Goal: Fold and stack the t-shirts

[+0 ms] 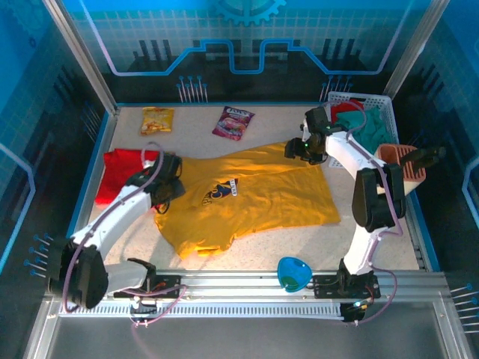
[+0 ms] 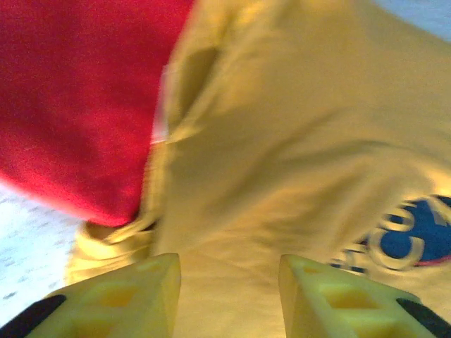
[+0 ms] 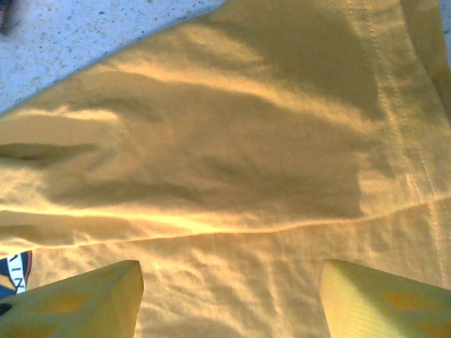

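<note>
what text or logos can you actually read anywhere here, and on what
Nothing reads clearly.
On the yellow t-shirt, the chest print: pale letters on blue, blurred and cut off, unreadable.
On the yellow snack packet: print too small to read.
On the purple snack packet: print too small to read.

Yellow t-shirt, red t-shirt — two on the table. Two snack packets. One white basket.

Speckled table, blue printed backdrop

Robot lab cell, blue graphic walls
</note>
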